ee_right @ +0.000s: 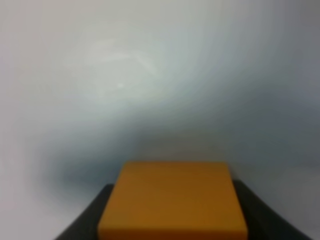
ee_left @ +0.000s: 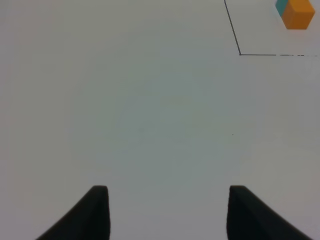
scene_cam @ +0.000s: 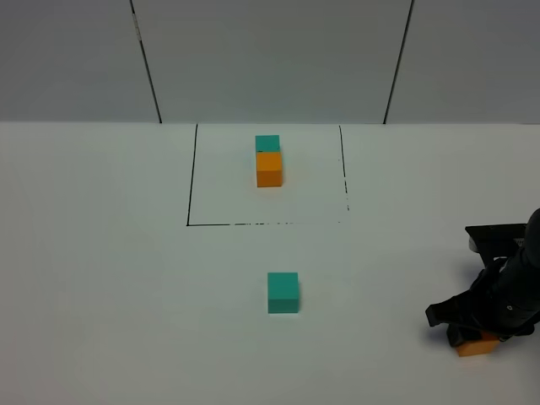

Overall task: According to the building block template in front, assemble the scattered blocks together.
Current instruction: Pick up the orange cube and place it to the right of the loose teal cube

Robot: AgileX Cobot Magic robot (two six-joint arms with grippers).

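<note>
Right end effector (scene_cam: pixel 481 336): clenched on the loose orange block (ee_right: pixel 172 205), one finger against each side face; the block sits at the near right edge of the desk (scene_cam: pixel 126 278), and whether it is lifted off the surface cannot be told.

Loose teal block (scene_cam: pixel 283 292): alone near the middle of the desk, well apart from the held block, lying to the left of the right end effector and slightly farther back in the high view. This is the relation the coming move depends on. The right arm is the nearer; the left arm does not appear in that view.

Template (scene_cam: pixel 269 160): inside the marked square (scene_cam: pixel 191 177) at the back, teal cube behind, orange cube in front and touching, long axis running near to far. Judged from that, the orange block belongs against the near face of the teal block.

Left end effector (ee_left: pixel 168 212): released, fingers apart over bare desk, nothing between them.

Obstructions: none seen between the two blocks
</note>
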